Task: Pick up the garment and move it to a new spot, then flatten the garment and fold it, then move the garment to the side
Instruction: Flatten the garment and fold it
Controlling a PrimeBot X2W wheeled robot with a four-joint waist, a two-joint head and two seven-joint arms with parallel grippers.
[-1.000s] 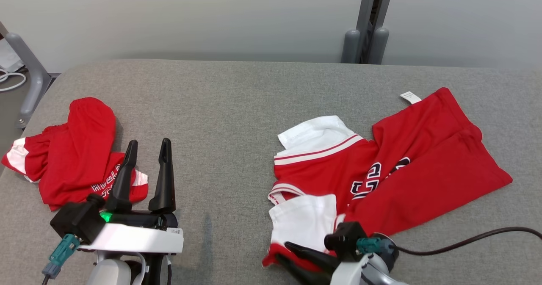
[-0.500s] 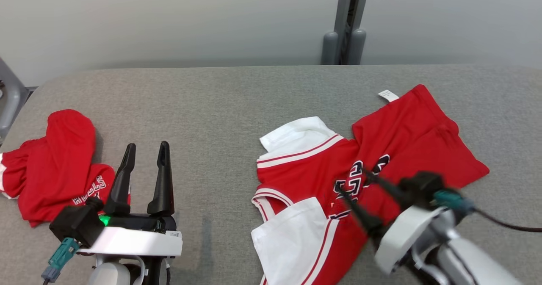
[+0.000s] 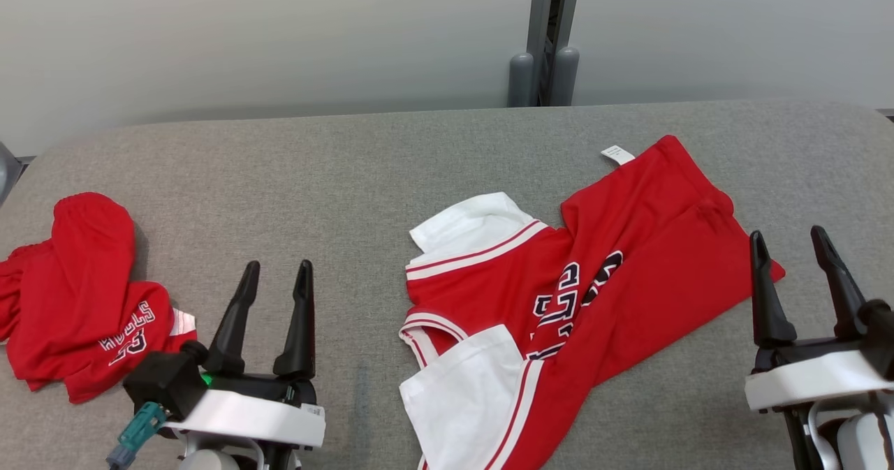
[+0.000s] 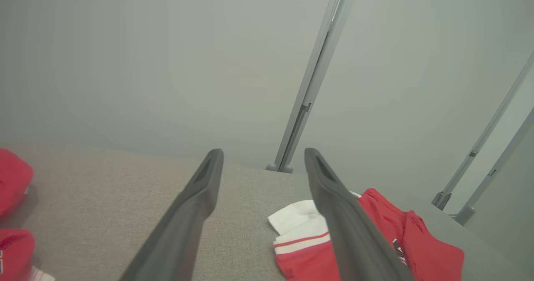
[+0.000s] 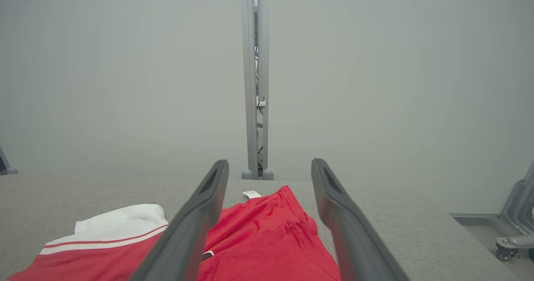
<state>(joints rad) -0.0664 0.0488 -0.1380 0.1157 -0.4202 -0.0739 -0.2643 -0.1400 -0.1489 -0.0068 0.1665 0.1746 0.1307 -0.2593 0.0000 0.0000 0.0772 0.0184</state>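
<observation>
Both grippers are released and empty. Your left gripper (image 3: 279, 266) is at the lower left of the head view, its 2 fingers spread and pointing up-frame over bare grey table (image 3: 363, 170), with nothing between them. Your right gripper (image 3: 786, 234) is at the lower right, fingers equally spread and nothing clamped. Its inner fingertip overlaps the garment's right corner in the head view, and you can't tell from that whether it touches cloth. The task garment is a red jersey (image 3: 670, 246) with white sleeves and dark lettering. It lies rumpled on the table right of centre, between the 2 grippers and nearer the right one. It isn't flat: the red body runs diagonally up to the right, 1 white sleeve (image 3: 475, 222) sticks out at the upper left, and a white panel (image 3: 461, 393) is folded over the lower left, by the table's near edge. A white label (image 3: 617, 153) pokes out at the top corner. In the right wrist view the jersey's red end and the label lie ahead of the spread fingers, with no contact visible. In the left wrist view the jersey sits off to the right. A 2nd red garment (image 3: 77, 302) with white lettering is bunched at the table's far left, near the left gripper and well apart from the jersey. A grey post (image 3: 545, 37) stands behind the table against a plain wall.
</observation>
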